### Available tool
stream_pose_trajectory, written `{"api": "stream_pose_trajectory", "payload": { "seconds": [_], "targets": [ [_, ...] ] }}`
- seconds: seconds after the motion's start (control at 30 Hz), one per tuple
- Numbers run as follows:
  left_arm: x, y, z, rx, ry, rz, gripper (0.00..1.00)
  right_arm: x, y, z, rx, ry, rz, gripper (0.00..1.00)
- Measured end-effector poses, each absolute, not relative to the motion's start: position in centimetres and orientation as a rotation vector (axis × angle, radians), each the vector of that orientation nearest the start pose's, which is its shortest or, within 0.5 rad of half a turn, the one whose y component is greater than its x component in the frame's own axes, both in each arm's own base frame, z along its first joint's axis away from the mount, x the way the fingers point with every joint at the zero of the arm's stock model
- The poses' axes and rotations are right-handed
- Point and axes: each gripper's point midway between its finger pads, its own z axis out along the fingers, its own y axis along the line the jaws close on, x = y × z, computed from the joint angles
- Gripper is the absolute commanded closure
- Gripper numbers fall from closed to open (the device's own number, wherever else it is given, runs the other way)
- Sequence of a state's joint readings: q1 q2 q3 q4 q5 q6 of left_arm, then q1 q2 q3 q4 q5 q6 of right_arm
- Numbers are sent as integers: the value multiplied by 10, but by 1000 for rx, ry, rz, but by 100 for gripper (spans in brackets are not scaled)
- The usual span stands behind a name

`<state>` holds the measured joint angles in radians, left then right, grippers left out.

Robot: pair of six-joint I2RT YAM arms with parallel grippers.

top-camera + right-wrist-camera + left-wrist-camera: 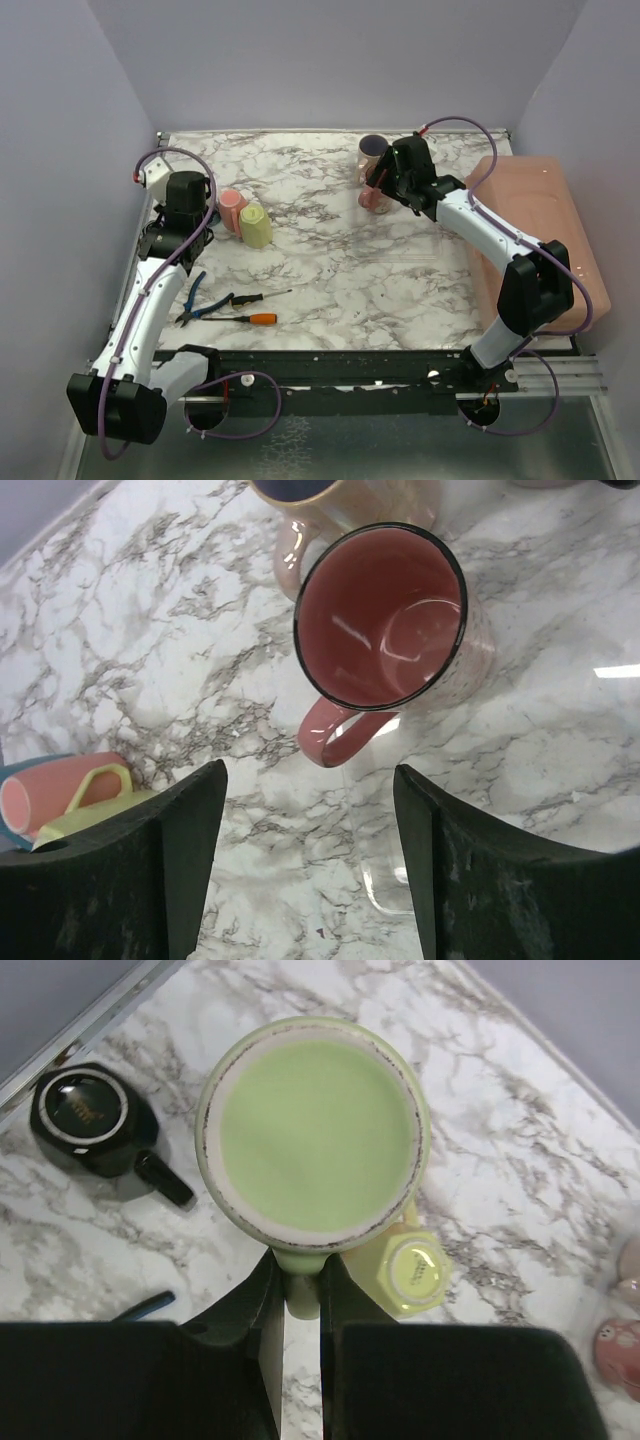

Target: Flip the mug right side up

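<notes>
My left gripper is shut on the handle of a light green mug. The mug's unglazed base ring faces the wrist camera, so it is upside down. It is clear of the table. In the top view this gripper is at the left, and its body hides the mug. My right gripper is open and empty. It hovers above an upright pink mug whose handle points toward the fingers. It also shows at the back in the top view.
A yellow hexagonal mug stands upside down beside the green one, with a pink mug standing next to it. A black mug sits inverted at the left edge. A blue-lined mug, pliers, two screwdrivers and a pink bin are also there.
</notes>
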<state>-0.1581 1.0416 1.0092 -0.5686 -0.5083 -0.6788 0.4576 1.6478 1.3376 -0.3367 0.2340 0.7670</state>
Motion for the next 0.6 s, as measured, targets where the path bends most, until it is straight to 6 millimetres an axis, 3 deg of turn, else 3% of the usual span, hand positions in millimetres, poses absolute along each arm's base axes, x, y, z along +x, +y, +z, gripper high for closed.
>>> {"api": "stream_pose_trajectory", "payload": {
  "seconds": [0.13, 0.23, 0.43, 0.6],
  "targets": [
    [335, -1, 253, -731, 1905, -42, 100, 434, 209, 195, 410, 2153, 494, 23],
    [360, -24, 265, -633, 1913, -162, 100, 432, 221, 208, 336, 2111, 592, 22],
    [391, -84, 271, -422, 1929, -484, 100, 422, 253, 239, 156, 1985, 839, 20],
    [399, -134, 307, -269, 1825, -791, 100, 407, 283, 269, -10, 1851, 1070, 16]
  ]
}}
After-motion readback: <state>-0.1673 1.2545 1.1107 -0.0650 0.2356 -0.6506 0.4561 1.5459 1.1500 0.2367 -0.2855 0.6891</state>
